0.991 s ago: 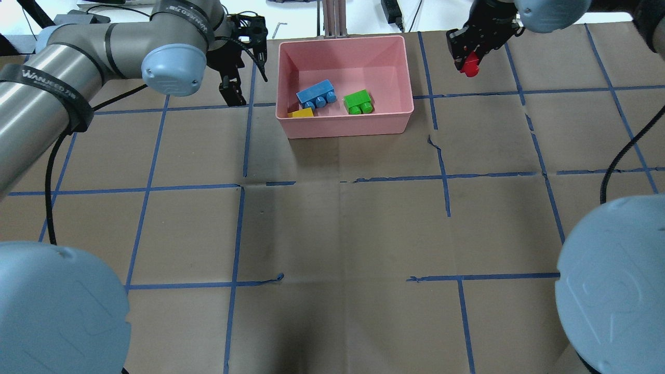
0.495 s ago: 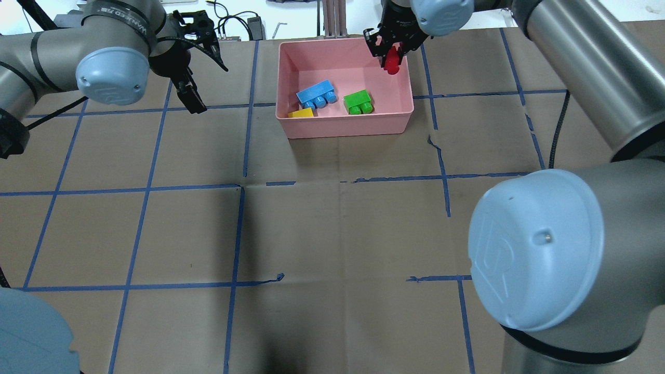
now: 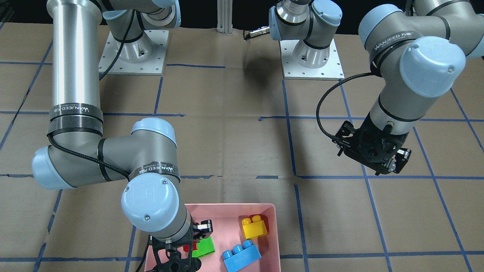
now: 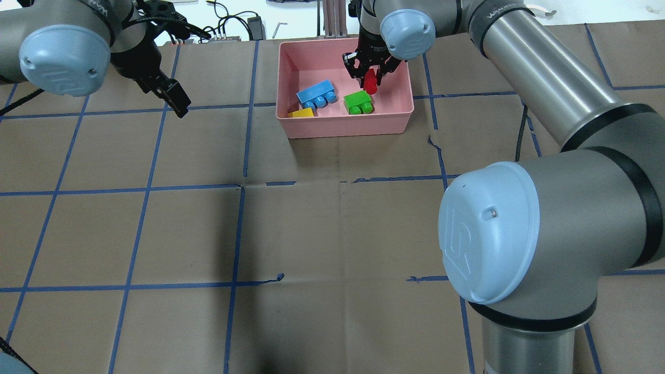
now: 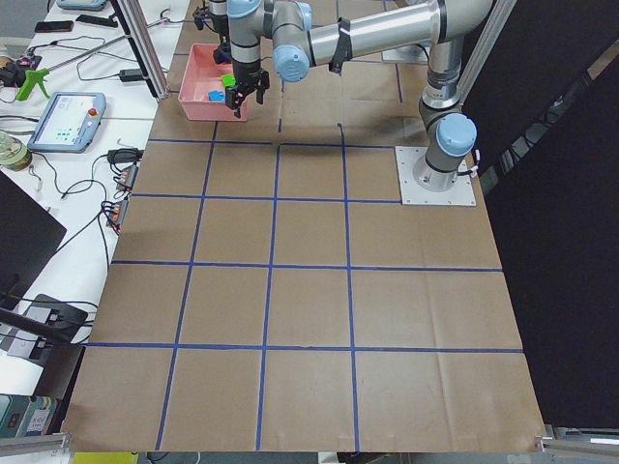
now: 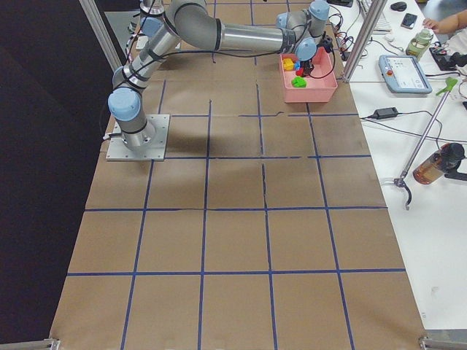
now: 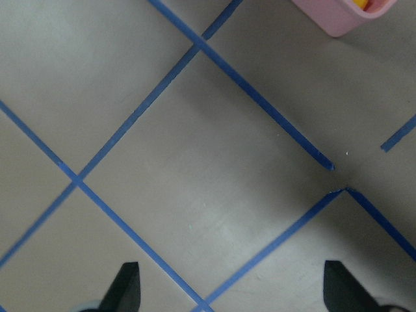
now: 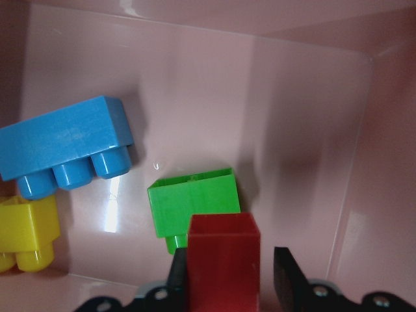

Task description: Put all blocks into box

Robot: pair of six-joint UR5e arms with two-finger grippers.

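1. Right wrist-mounted view, nearest thing first: the right gripper (image 8: 231,279) is opening to let go of the red block (image 8: 224,257), one finger on each side.
2. Just past it is the green block (image 8: 195,205), lying on its side on the box floor. The red block overlaps its near edge from this angle; I can't tell if they touch.
3. Further back, to the left: the blue block (image 8: 65,146) and yellow block (image 8: 26,227), just beside each other, both on their sides.
4. The box (image 8: 364,162) has three blocks at rest in it. The fourth, red, is inside the walls between the gripper's opening jaws.
5. Step in hand, as I read it: releasing the last block. The next move needs only the jaws to finish opening, then a straight lift clear of the rim. The risk is red landing on green and tipping, but the walls should contain it.
6. Farthest, in the overhead view: the left gripper (image 4: 174,101) has its jaws spread wide and holds nothing. It sits over the table (image 4: 311,234), well apart from the box.
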